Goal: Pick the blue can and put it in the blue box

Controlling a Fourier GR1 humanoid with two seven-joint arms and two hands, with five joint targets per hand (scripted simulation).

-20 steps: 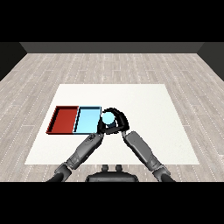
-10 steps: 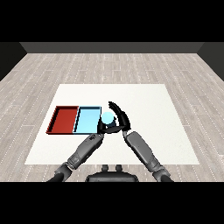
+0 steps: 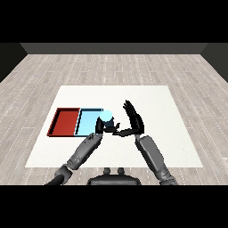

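The blue can [image 3: 106,118] stands upright at the right end of the light blue tray [image 3: 89,121], over its right rim. My right hand [image 3: 134,119] is just right of the can, open, with its fingers straight up and its thumb reaching left toward the can's foot. It is clear of the can's side. My left hand [image 3: 100,128] sits low in front of the can with its fingers wrapped round the can's foot. The can's lower part is hidden behind the hands, so I cannot see whether it rests on the tray floor.
The red tray [image 3: 65,122] lies directly left of the light blue tray, sharing a wall with it. The white table [image 3: 160,107] stretches to the right and behind the trays. Both forearms come in from the lower corners.
The right hand was curled round the blue can. It has let go, straightened its fingers and moved a little to the right. The can has moved a little left, to the blue tray's right rim. The left arm has moved a little left with the can.
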